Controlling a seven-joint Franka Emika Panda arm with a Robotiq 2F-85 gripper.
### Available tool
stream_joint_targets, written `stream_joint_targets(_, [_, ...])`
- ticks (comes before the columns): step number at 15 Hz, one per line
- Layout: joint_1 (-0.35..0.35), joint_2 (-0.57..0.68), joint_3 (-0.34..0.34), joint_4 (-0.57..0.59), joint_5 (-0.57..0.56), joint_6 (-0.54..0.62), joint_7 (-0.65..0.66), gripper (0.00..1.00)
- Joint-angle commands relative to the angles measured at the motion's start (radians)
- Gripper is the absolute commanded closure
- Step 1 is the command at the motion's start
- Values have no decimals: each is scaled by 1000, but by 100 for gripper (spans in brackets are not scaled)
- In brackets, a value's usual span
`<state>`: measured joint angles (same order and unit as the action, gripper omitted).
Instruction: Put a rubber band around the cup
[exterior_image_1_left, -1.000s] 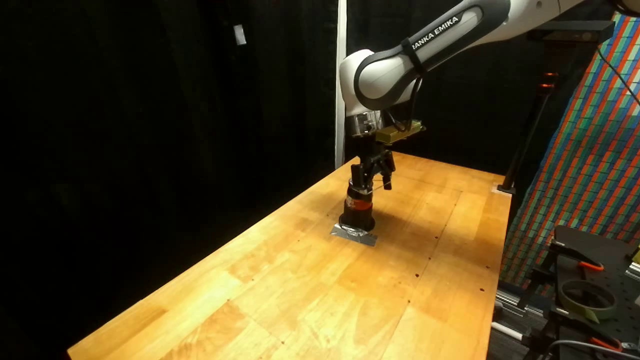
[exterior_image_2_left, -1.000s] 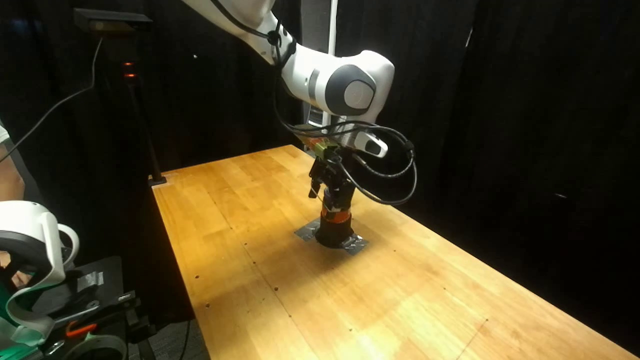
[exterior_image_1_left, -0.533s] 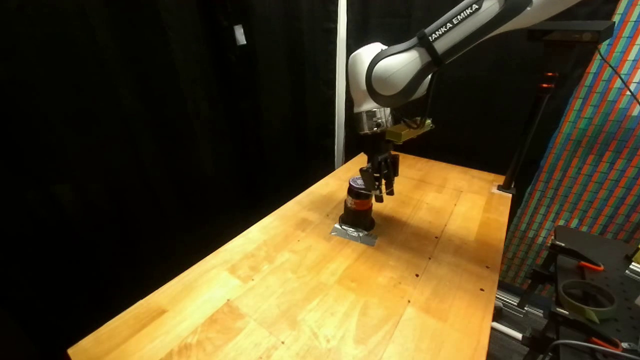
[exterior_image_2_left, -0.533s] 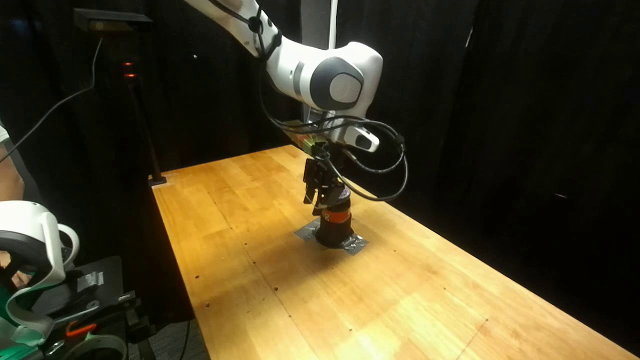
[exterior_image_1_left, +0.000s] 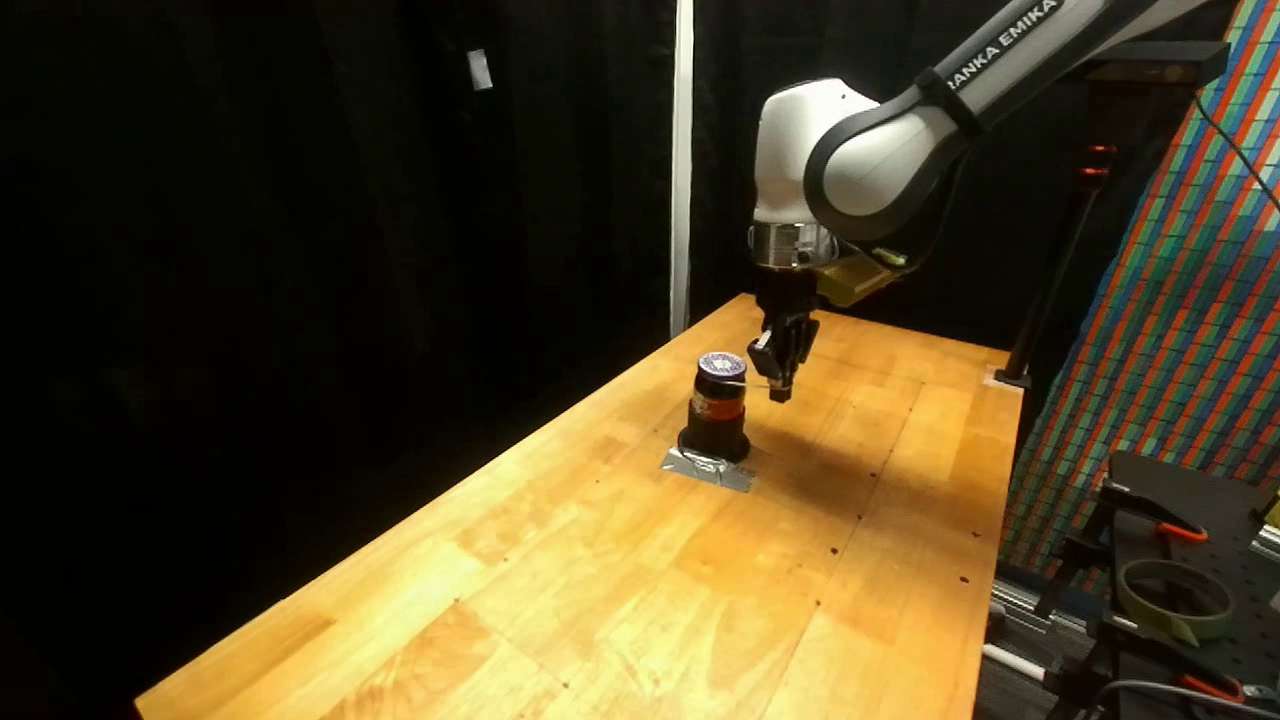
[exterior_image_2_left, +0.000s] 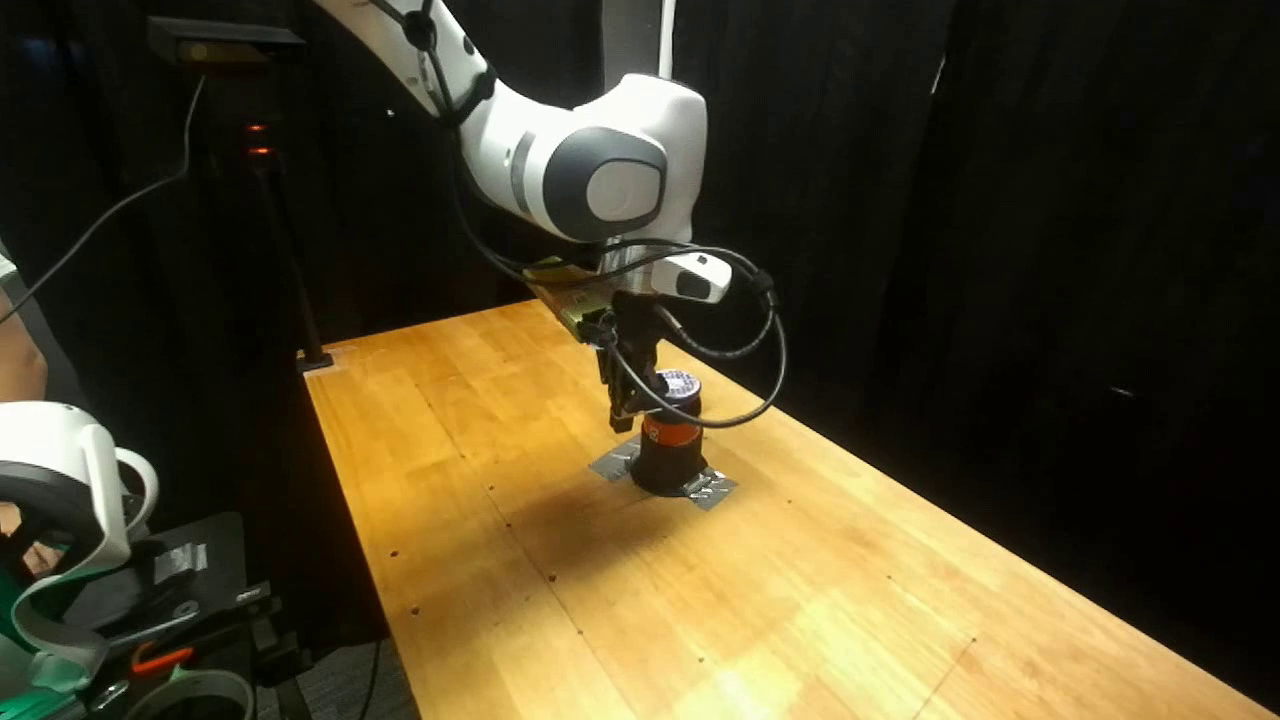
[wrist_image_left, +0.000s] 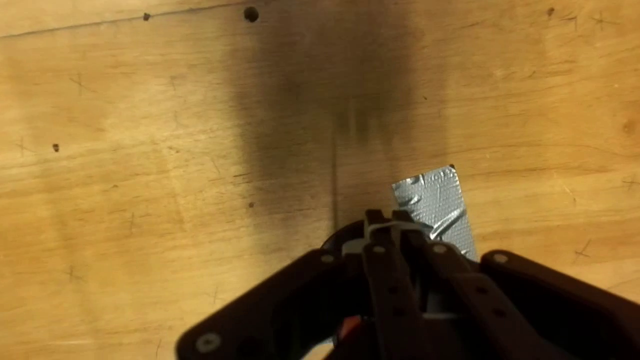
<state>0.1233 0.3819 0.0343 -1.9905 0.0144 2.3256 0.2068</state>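
Observation:
The cup (exterior_image_1_left: 718, 409), with a pale patterned top, dark sides and an orange-red stripe, stands upright on the table. It shows in both exterior views; in the wrist view the fingers mostly cover it. Beside its upper part, my gripper (exterior_image_1_left: 780, 392) points down, jaws drawn together. A thin pale rubber band (wrist_image_left: 400, 226) loops over the outside of both fingertips in the wrist view. From there the rubber band (exterior_image_1_left: 752, 385) runs as a fine line to the cup's upper side. Whether it passes all the way round the cup's far side I cannot tell.
Silver tape strips (exterior_image_2_left: 712, 488) lie at the foot of the cup on the wooden table (exterior_image_1_left: 640, 580). A dark post (exterior_image_1_left: 1040, 280) rises at the table's far corner. A side stand holds a tape roll (exterior_image_1_left: 1175, 600).
The gripper has moved off the cup's top to its side, baring the patterned top. Its fingers, spread apart with the band between them a second ago, have come together.

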Motion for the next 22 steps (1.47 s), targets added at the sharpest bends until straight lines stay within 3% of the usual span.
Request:
stream_joint_targets(1, [13,-95,0,-176,-19,216,20,86])
stream_joint_targets(6, [39,-138,-22,-331,-67,528,48,86])
stream_joint_targets(9, [98,-153,-88,-409,-163,699,108,86])
stream_joint_targets(11, [169,-149,-176,-443,-264,799,182,84])
stream_joint_targets(14, [348,-128,-397,-471,-362,967,278,87])
stream_joint_targets(17, [550,-73,-615,-481,-294,1098,242,85])
stream_joint_targets(19, [642,-48,-691,-504,-230,1165,225,85])
stream_joint_targets(22, [723,-28,-724,-541,-162,1223,230,86])
